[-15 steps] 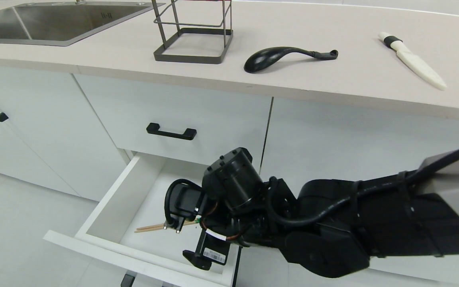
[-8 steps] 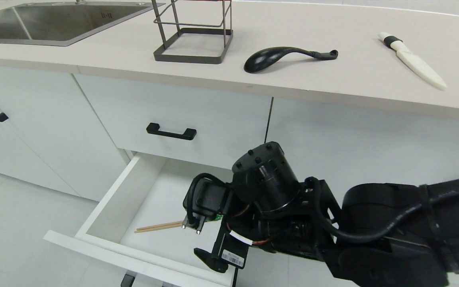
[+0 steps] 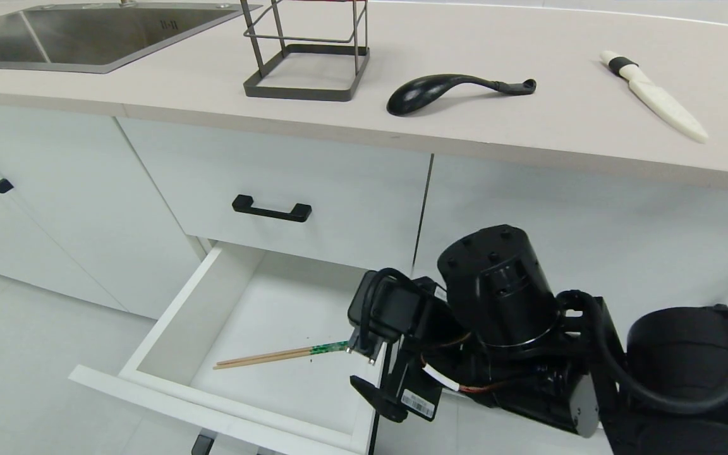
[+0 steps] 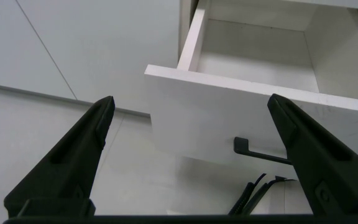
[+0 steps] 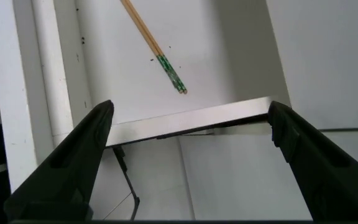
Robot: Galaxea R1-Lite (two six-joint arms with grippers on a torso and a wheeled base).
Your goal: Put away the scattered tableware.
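- The chopsticks [image 3: 279, 356] are lying flat on the floor of the open drawer [image 3: 177, 313], nearer its front wall than its back, green-patterned ends pointing at the right wall.
- The right gripper [image 5: 189, 107] is hovering over the drawer's right wall with its fingers spread wide and nothing between them. That pair looks delivered.
- The left gripper [image 4: 189, 99] is hanging low in front of the drawer's front panel, fingers also apart and empty.
- Up on the countertop [image 3: 528, 126], two pieces are waiting. A black spoon [image 3: 424, 95] is sitting near the front edge about midway along, just beside the wire rack [image 3: 304, 91]. A white knife [image 3: 658, 101] is lying toward the right end, well apart from the spoon.
- My read is that the job is partly done, and the step in hand is getting the right arm out and up to the counter.
- To do it well, rise straight first so the fingers are clearing the drawer wall and the counter's overhanging front edge before swinging in.
- Keep the fingers open on the way, come down over the spoon's thin handle rather than its bowl, and close across the handle, not along it.
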